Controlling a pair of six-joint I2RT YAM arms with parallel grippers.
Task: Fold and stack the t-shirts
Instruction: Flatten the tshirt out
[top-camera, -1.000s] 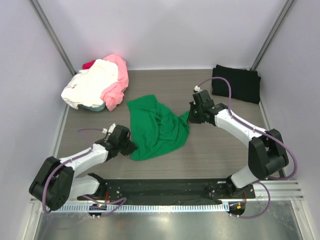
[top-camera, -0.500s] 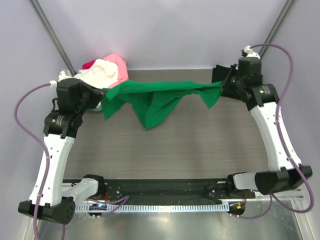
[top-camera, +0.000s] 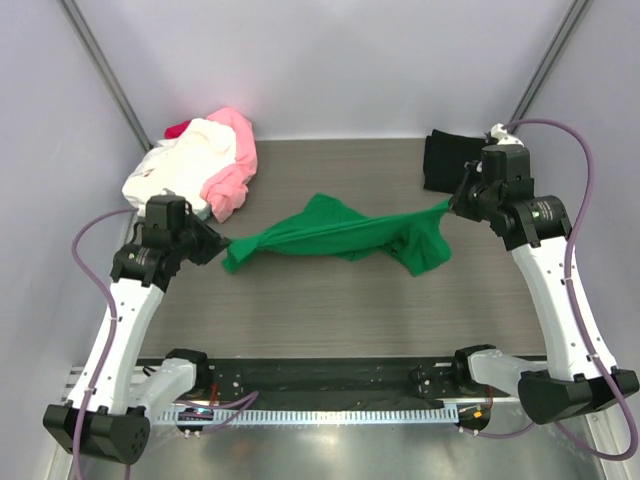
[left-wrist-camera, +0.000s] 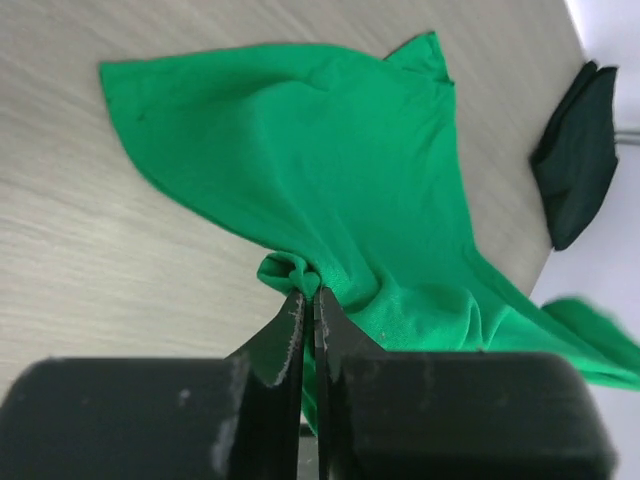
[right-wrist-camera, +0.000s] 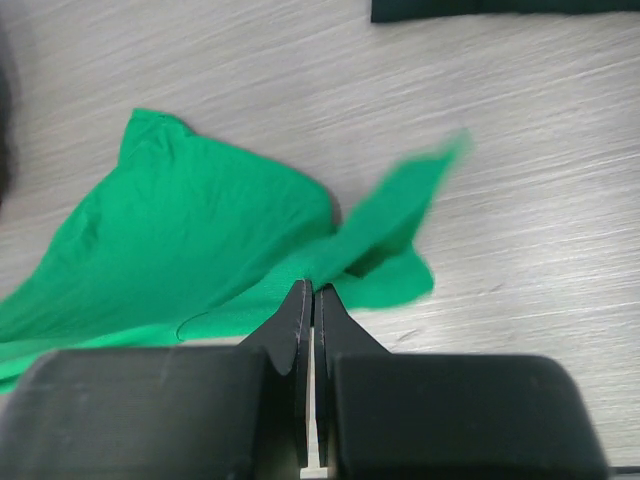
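From above, the green shirt (top-camera: 340, 235) hangs stretched between the left hand (top-camera: 222, 247) and right hand (top-camera: 452, 205), sagging to the grey wood-grain tabletop (top-camera: 330, 310); the wrist views show each hand clamped on a bunched edge. A black shirt (top-camera: 455, 160) lies far right and a pink, cream and red pile (top-camera: 195, 170) far left, between pale walls (top-camera: 330, 60), the red one mostly hidden

Desk (top-camera: 330, 310): bare wood across the 6 o'clock half, open side to side.
Green shirt (top-camera: 340, 232): strung across the centre from 9 to 3 o'clock, pinched at its ends by the left tool (top-camera: 222, 243) and right tool (top-camera: 452, 204); it bars near-to-far passage.
Shirt pile (top-camera: 190, 170): fills the 10 o'clock corner.
Black shirt (top-camera: 445, 160): 2 o'clock corner, just behind the right tool.
Bare strip at 12 o'clock, between the pile and the black shirt.
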